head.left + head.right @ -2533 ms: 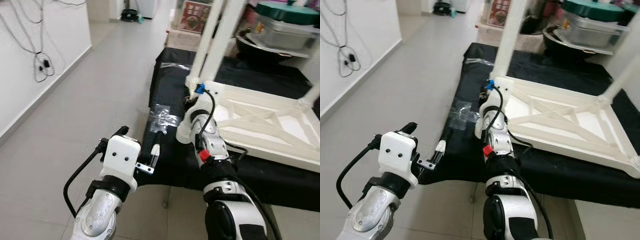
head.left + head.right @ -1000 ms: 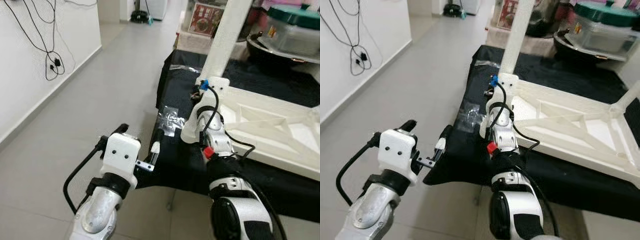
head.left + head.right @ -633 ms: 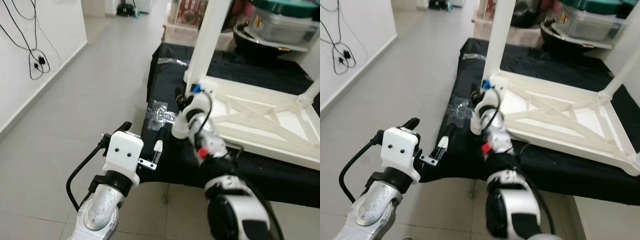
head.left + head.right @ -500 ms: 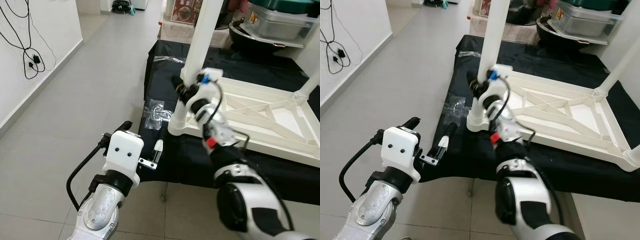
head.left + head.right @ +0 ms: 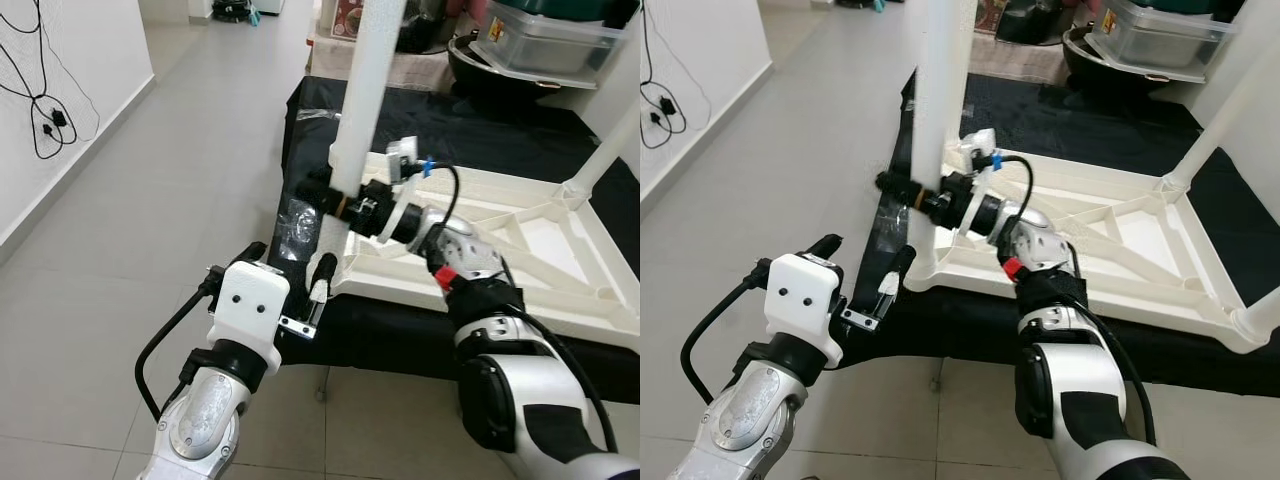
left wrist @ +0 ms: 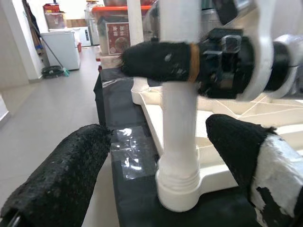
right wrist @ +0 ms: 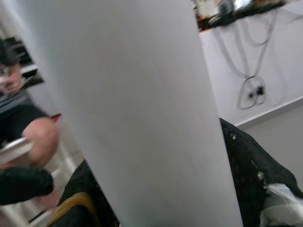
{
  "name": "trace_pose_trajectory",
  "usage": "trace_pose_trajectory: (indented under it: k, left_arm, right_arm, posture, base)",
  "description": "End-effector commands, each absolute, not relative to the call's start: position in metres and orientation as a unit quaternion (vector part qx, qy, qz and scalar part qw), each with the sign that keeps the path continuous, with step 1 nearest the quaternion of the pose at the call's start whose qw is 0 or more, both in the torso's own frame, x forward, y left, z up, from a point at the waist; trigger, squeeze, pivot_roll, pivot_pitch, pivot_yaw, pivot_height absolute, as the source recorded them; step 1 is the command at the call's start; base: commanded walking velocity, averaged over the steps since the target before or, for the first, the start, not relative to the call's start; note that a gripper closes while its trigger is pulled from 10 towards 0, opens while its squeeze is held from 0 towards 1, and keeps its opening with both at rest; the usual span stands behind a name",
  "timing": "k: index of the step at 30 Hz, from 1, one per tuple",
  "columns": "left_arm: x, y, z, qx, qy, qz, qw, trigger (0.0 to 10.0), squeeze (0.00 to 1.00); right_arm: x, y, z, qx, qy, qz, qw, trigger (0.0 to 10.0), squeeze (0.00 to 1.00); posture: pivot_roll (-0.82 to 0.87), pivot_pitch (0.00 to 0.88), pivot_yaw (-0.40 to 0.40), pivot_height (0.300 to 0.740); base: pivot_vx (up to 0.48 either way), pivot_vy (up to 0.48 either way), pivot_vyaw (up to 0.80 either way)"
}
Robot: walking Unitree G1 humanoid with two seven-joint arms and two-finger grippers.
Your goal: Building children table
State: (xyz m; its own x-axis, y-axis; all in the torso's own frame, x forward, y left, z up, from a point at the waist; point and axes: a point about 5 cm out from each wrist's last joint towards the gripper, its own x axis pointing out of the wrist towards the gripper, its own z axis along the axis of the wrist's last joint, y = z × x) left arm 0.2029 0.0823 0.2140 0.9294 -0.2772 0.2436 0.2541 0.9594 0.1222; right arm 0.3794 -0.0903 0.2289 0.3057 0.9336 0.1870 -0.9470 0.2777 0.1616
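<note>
A white children's table (image 5: pixel 520 240) lies upside down on a black cloth (image 5: pixel 300 130). Its near-left leg (image 5: pixel 368 90) stands upright in the corner socket (image 6: pixel 179 189). My right gripper (image 5: pixel 335 197) is shut around that leg a little above the socket. One of its black fingers (image 6: pixel 156 61) crosses the front of the leg, and in the right wrist view the leg (image 7: pixel 142 113) sits close between the fingers. My left gripper (image 5: pixel 288 265) is open, low by the cloth's edge and short of the socket.
A second leg (image 5: pixel 605 150) rises at the table's far right corner. Clear tape is stuck on the cloth by the socket. Storage boxes (image 5: pixel 540 40) stand behind. Grey floor and a wall with hanging cables (image 5: pixel 45 110) lie to the left. A seated person (image 7: pixel 23 118) is nearby.
My right gripper has risen from the table's corner socket and swung round onto the upright leg. The left gripper has barely moved. The camera has shifted.
</note>
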Motion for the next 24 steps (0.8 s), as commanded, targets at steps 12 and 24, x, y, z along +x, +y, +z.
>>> trace_pose_trajectory:
  k: [12, 24]
  left_arm:
    - [0.203, 0.08, 0.212, 0.044, -0.128, -0.134, 0.982, 10.0, 0.0]
    - [0.204, 0.078, 0.211, 0.044, -0.127, -0.138, 0.981, 10.0, 0.0]
  right_arm:
    - [0.404, -0.087, 0.23, 0.071, -0.044, 0.362, 0.928, 0.0, 0.0]
    - [0.394, -0.126, 0.196, 0.093, 0.002, -0.094, 0.991, 0.0, 0.0]
  posture:
    - [0.14, 0.072, -0.131, 0.74]
    - [0.14, 0.081, -0.131, 0.74]
  base:
    - [0.0, 0.0, 0.0]
    - [0.0, 0.0, 0.0]
